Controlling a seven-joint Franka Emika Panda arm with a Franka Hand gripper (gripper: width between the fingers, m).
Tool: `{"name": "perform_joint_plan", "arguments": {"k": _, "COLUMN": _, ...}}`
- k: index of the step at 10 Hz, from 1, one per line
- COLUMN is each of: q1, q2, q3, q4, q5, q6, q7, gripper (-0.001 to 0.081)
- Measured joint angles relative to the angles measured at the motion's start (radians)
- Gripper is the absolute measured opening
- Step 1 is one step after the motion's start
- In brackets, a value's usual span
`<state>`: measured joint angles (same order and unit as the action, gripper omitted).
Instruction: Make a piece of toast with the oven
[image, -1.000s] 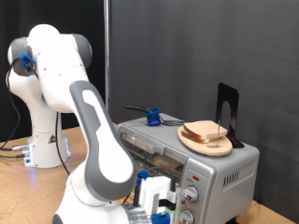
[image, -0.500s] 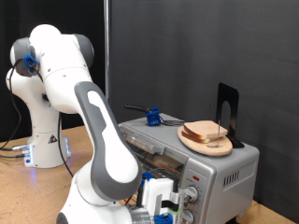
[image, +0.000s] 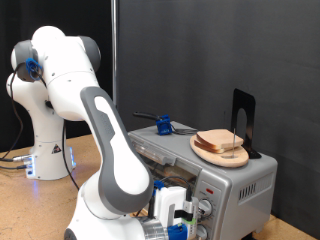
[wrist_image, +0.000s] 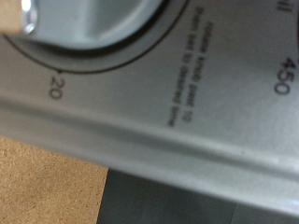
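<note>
The silver toaster oven (image: 240, 185) stands at the exterior view's lower right, its wire rack (image: 160, 160) showing through the front. My gripper (image: 178, 216) is low at the oven's front, right by the two round knobs (image: 207, 208). The wrist view is filled by the control panel (wrist_image: 168, 103): a grey dial knob (wrist_image: 103, 23) with "20" printed by it and "450" by the other knob, very close. No fingers show clearly there. Several bread slices (image: 220, 141) lie on a round wooden plate (image: 205, 153) on top of the oven. I cannot make out a slice inside the oven.
A black upright stand (image: 243, 118) sits on the oven's back right corner. A blue object with a black handle (image: 161, 124) lies on the oven top to the left of the plate. The arm's white base (image: 45, 150) stands at the left on the wooden table (image: 30, 210).
The arm's elbow has shifted slightly to the right and the hand has moved a little, at the same height, by the knob panel. The bread and plate have not moved.
</note>
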<state>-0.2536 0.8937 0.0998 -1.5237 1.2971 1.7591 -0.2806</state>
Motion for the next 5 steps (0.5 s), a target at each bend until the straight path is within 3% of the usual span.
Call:
{"name": "perform_joint_plan", "arguments": {"k": 1, "q1": 0.000, "q2": -0.001, "q3": 0.000, "q4": -0.001, "q5": 0.000, "q6": -0.002, "q7": 0.000, "gripper": 0.0438}}
{"name": "perform_joint_plan", "arguments": {"k": 3, "q1": -0.004, "q2": -0.002, "q3": -0.001, "q4": -0.010, "q5": 0.003, "q6": 0.003, "q7": 0.000, "gripper": 0.0172}}
{"name": "perform_joint_plan", "arguments": {"k": 4, "q1": -0.005, "q2": -0.002, "q3": -0.001, "q4": -0.011, "q5": 0.005, "q6": 0.003, "q7": 0.000, "gripper": 0.0172}}
{"name": "perform_joint_plan", "arguments": {"k": 5, "q1": -0.005, "q2": -0.003, "q3": -0.001, "q4": -0.013, "q5": 0.008, "q6": 0.005, "q7": -0.015, "gripper": 0.0104}}
